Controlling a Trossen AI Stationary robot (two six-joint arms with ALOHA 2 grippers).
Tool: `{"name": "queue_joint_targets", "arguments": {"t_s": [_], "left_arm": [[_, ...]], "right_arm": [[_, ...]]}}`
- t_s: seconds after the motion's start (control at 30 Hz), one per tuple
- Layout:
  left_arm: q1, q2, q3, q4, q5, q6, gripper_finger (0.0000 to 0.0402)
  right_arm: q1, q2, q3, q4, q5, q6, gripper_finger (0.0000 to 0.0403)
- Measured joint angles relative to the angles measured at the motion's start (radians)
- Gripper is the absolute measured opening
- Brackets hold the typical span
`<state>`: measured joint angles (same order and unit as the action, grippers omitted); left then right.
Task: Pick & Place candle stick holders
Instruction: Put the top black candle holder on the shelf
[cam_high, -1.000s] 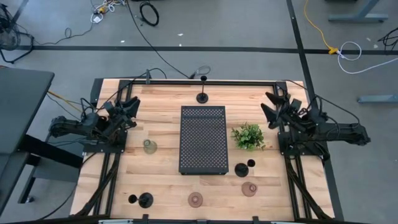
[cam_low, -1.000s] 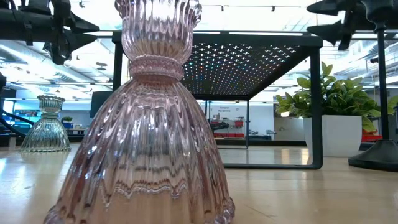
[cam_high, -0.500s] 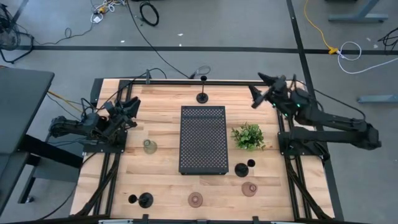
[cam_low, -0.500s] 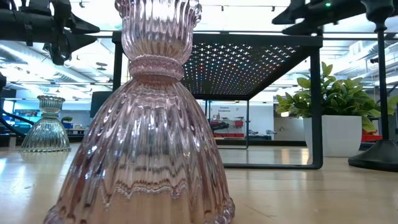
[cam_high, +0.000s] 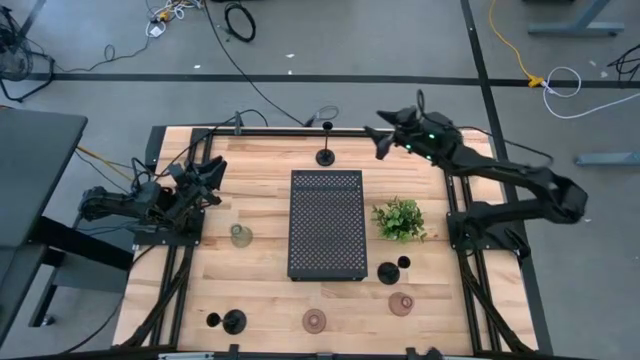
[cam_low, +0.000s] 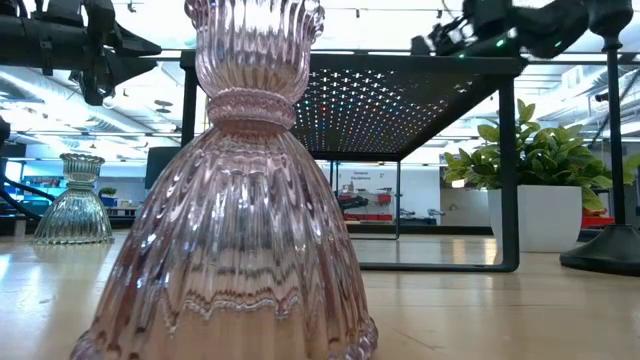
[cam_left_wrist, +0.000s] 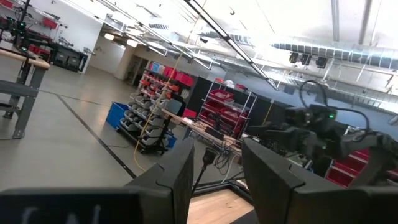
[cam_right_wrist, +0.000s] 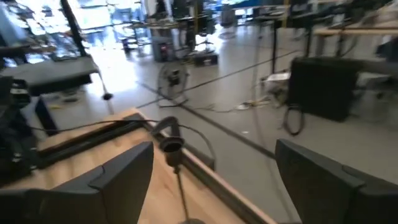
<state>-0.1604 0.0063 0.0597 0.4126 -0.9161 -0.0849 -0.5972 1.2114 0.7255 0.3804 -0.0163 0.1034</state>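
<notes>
A black holder (cam_high: 325, 157) stands on its round base at the table's far edge; its cup top shows in the right wrist view (cam_right_wrist: 171, 144). My right gripper (cam_high: 385, 136) is open in the air just right of it, touching nothing, fingers wide apart (cam_right_wrist: 214, 186). A second black holder (cam_high: 388, 272) stands right of the tray, a third (cam_high: 234, 320) at the near left. A greenish glass holder (cam_high: 240, 236) stands left of the tray. Two pinkish glass holders (cam_high: 314, 321) (cam_high: 401, 304) stand near the front edge. My left gripper (cam_high: 212, 172) waits open at the left.
A black perforated tray (cam_high: 327, 224) stands on legs at the table's middle. A green plant (cam_high: 399, 219) in a white pot is right of it. In the low view a pinkish glass holder (cam_low: 240, 200) fills the foreground, with the tray (cam_low: 400, 110) behind.
My right gripper has left its place at the table's right side and swung toward the far edge and leftward, reaching out to just right of the black holder at the far edge. No holder has moved.
</notes>
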Motion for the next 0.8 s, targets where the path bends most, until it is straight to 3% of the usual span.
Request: {"name": "queue_joint_targets", "arguments": {"t_s": [0.13, 0.4, 0.8], "left_arm": [[0.000, 0.000, 0.000, 0.000, 0.000, 0.001, 0.0138], [0.000, 0.000, 0.000, -0.011, 0.000, 0.003, 0.0138], [0.000, 0.000, 0.000, -0.045, 0.001, 0.002, 0.0138]], "right_arm": [[0.006, 0.125, 0.028, 0.057, -0.055, 0.012, 0.0334], [0.029, 0.315, 0.100, 0.066, -0.054, 0.012, 0.0334], [0.078, 0.479, 0.134, 0.218, -0.053, 0.020, 0.0334]]}}
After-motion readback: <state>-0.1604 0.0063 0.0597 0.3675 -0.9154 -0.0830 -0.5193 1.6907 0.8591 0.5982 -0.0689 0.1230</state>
